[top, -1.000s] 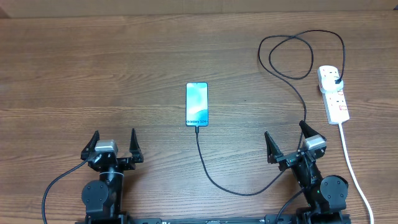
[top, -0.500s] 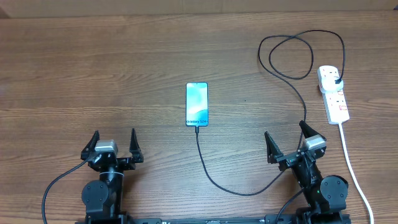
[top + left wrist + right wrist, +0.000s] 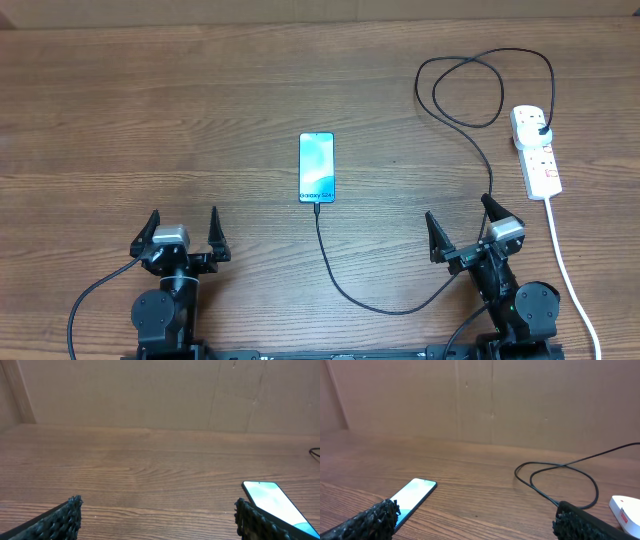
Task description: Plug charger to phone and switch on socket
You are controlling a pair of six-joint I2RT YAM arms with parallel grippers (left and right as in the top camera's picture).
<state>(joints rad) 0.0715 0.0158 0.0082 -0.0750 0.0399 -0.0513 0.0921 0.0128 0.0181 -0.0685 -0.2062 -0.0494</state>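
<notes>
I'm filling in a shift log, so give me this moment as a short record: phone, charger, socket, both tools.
phone: face up on the table, screen lit
charger: connector end at the phone's bottom edge; black plug in the socket
socket: far right; switch state too small to tell
left tool: open, empty
right tool: open, empty, the charger passing beside it

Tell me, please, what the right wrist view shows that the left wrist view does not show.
Only the right wrist view: the loop of the charger, a corner of the socket, the open right gripper. Only the left wrist view: the open left gripper. Both: the lit phone on the wooden table; the left catches just a sliver of the charger.
</notes>
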